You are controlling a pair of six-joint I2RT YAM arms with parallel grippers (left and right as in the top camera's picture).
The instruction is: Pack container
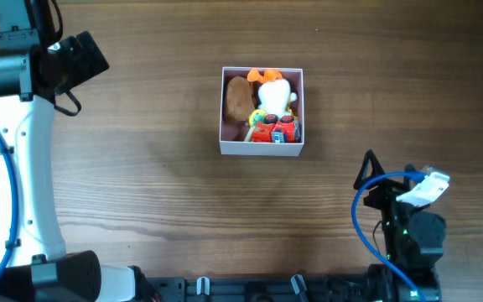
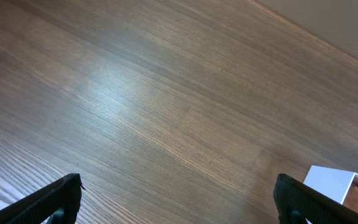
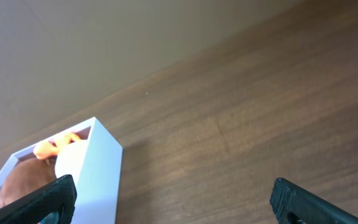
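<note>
The container (image 1: 261,148), a small white-walled square box, stands at the table's middle, filled with a brown plush toy (image 1: 239,100), a white and orange toy (image 1: 275,94) and a red toy car (image 1: 275,129). Its pink inside is hidden by the toys. My left gripper (image 2: 179,196) is open and empty over bare wood at the far left; the container's corner (image 2: 331,184) shows at its lower right. My right gripper (image 3: 173,196) is open and empty near the front right; the container (image 3: 95,168) shows at its left, with the brown toy (image 3: 23,180) inside.
The left arm's white column (image 1: 19,168) runs down the left side of the wooden table (image 1: 141,184). The right arm's base with blue cable (image 1: 405,226) sits at the front right edge.
</note>
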